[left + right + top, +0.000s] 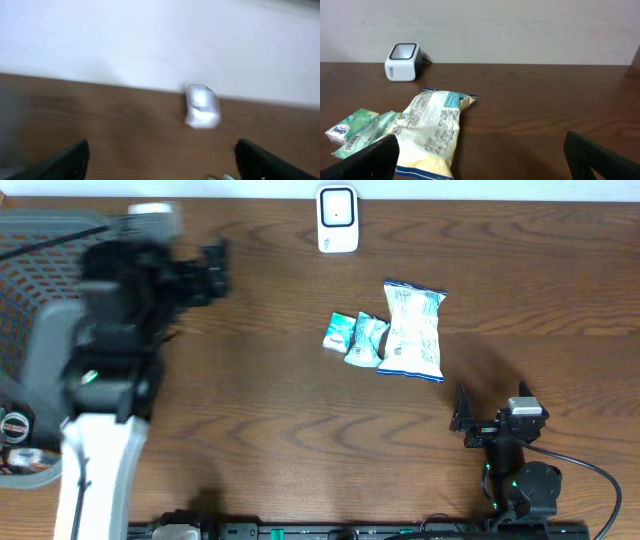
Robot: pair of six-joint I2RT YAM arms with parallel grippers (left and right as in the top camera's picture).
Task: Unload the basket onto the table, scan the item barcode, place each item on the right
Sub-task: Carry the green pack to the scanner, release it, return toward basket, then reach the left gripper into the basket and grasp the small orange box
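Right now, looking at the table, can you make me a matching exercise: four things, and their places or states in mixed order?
1 white box-shaped scanner
2 white and blue plastic snack bag
3 small green and white packets
4 right hand

A open, near the front edge
B lying flat, nearest the right hand
C at the far edge
D right beside the bag, on the left

Pairs: 1-C, 2-B, 3-D, 4-A

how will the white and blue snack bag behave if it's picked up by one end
The snack bag looks puffy and thin-walled, so probably light and floppy from one end. Its smooth film may slip. Lying flat on the table, it seems unlikely to roll.
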